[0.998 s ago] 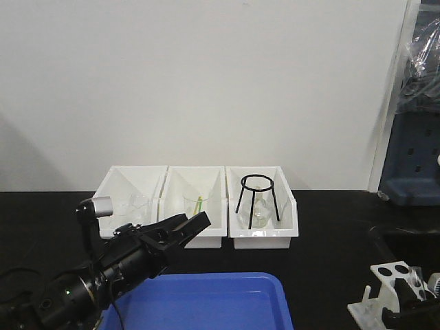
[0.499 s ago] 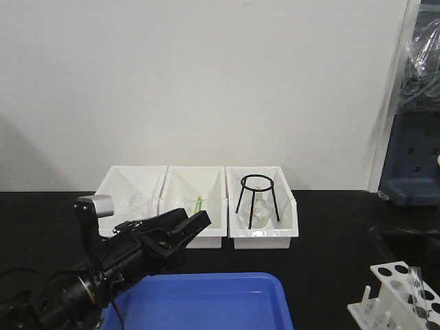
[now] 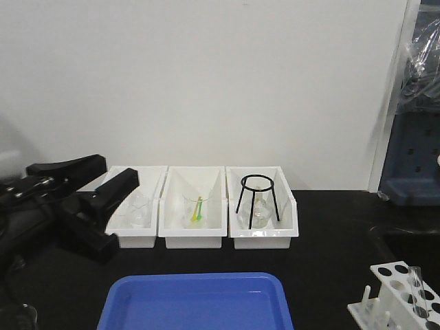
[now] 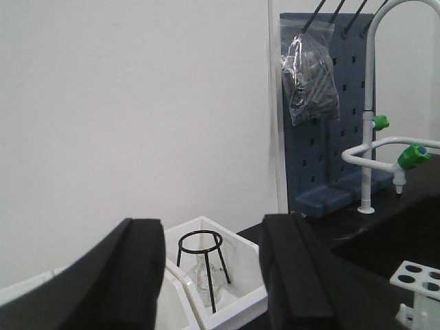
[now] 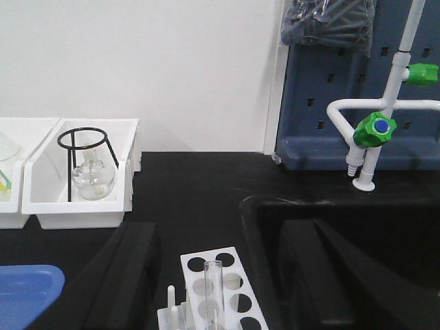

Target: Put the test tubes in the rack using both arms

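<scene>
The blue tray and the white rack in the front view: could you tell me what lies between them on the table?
Nothing: in the exterior front-facing view, only bare black tabletop separates the blue tray from the rack.

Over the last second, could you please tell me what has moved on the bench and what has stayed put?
The left pincer has lifted off the blue tray and swung up and left, jaws open and empty. The right pincer has drawn back from the rack, leaving a test tube standing in it. The three white bins and tray have not moved.
</scene>
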Robot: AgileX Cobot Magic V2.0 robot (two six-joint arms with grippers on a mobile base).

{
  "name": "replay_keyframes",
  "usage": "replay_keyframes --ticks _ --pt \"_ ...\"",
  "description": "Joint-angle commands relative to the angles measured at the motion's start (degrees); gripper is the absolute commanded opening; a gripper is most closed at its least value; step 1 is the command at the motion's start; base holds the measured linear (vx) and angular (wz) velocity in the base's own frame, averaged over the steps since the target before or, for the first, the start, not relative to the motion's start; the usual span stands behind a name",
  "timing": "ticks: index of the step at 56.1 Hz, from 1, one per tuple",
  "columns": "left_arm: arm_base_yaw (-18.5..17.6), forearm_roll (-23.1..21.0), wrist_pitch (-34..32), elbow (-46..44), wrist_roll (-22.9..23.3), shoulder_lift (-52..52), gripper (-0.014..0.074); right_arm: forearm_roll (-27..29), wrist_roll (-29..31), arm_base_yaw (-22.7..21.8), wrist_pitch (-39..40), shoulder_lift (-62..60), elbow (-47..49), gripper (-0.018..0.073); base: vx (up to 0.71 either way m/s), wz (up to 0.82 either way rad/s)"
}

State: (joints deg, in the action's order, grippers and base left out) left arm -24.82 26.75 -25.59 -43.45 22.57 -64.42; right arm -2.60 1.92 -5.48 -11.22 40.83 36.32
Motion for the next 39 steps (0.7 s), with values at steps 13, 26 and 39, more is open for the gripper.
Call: replay_keyframes --ticks 13,26,39 --pt "-0.1 -1.4 -1.4 8.4 0.0 13.3 0.0398 -0.3 0.4 -0.4 3.8 -0.2 2.0 0.0456 0.00 0.00" --pt "-0.1 -1.4 -1.4 8.9 0.0 13.0 0.0395 -0.3 0.4 -0.4 3.8 -0.2 2.0 0.0456 0.00 0.00" --pt "-0.1 -1.4 -1.4 8.9 0.0 12.7 0.0395 -0.3 0.4 -0.4 3.8 -0.2 2.0 0.0456 0.00 0.00"
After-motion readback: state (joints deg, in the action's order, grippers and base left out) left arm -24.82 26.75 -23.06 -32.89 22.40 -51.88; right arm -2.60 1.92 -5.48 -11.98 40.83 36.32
